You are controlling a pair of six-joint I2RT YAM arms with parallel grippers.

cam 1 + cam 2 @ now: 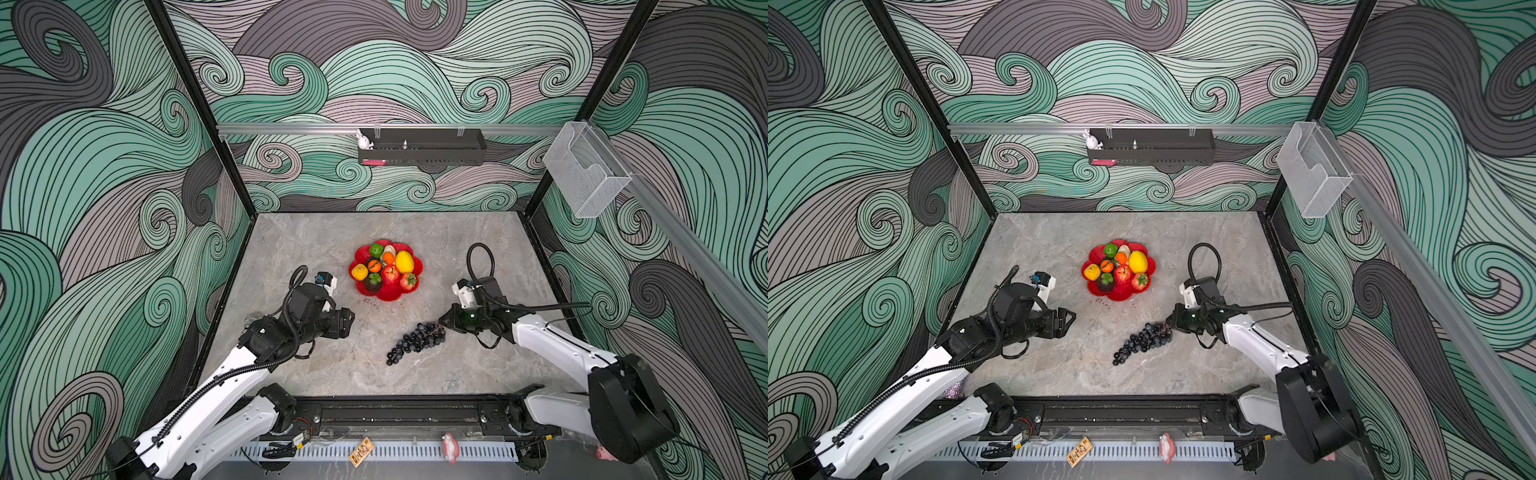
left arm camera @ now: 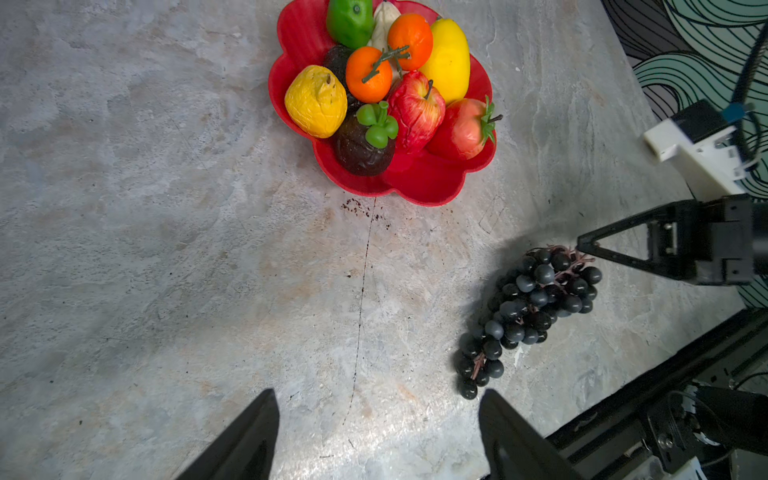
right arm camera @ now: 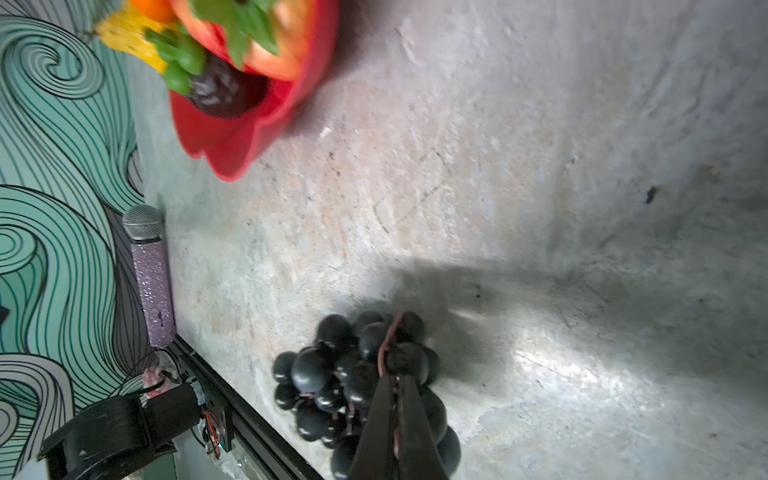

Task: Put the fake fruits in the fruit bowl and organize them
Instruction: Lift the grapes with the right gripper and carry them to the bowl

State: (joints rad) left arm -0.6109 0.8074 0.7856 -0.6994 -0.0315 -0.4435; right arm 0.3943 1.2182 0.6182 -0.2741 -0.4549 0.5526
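Grapes, a black plastic grape bunch [image 2: 528,307], lie on the grey marbled tabletop [image 1: 316,257], near the scalloped glossy red fruit bowl [image 1: 384,296] heaped with bright plastic fruits [image 1: 390,272]. We see the right gripper [image 3: 397,379] pinched together on the bunch's reddish stem. The left gripper [image 2: 378,395] hangs jaws apart over bare stone. Bare stone also lies between bunch and bowl. A glittery purple microphone [image 3: 151,286] lies at the table's edge, and the left arm covers most of it in both top views.

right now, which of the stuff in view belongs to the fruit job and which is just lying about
Part of the job: fruit bowl; lemon, apple and mangosteen in it; grape bunch, outside the bowl; right tool, shut on the bunch's stem.

Just lying about: glitter microphone; white rabbit figure; black wall shelf; clear wall bin; pink toy.
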